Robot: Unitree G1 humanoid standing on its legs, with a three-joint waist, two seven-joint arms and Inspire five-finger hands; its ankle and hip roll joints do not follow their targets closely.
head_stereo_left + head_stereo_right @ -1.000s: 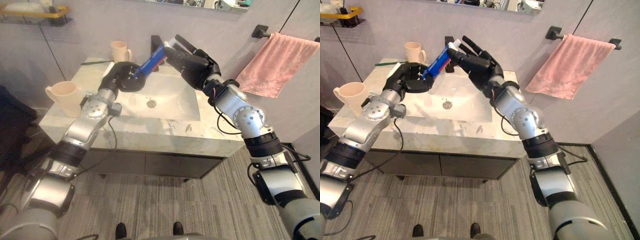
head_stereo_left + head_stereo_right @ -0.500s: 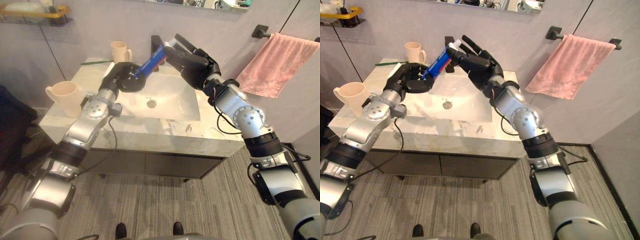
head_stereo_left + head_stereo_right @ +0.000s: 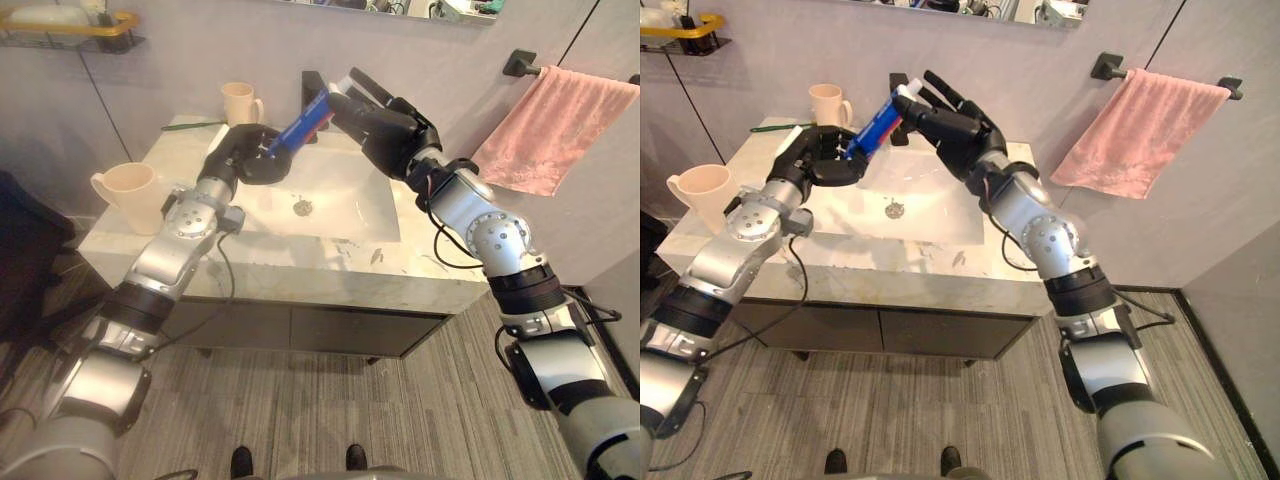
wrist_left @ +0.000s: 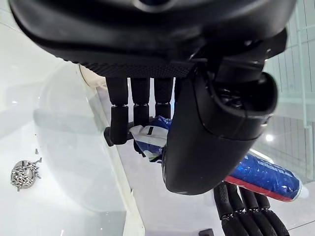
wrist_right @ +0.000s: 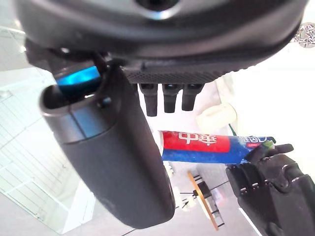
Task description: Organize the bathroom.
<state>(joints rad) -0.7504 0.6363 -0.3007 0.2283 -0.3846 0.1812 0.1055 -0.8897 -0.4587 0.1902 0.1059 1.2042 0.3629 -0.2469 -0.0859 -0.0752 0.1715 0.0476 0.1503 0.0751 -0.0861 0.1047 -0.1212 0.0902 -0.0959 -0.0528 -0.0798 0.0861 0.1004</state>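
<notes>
My left hand (image 3: 243, 152) grips the tube (image 3: 300, 124) by its tail over the sink (image 3: 345, 215), so my right hand (image 3: 385, 125), fingers released, can take the cap end.

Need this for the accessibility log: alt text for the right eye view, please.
Over a white sink, the robot's left hand grips the lower end of a blue toothpaste tube while the right hand meets its cap end, fingers straight. Two cream mugs sit on the counter's left; a pink towel hangs on a bar at right.
</notes>
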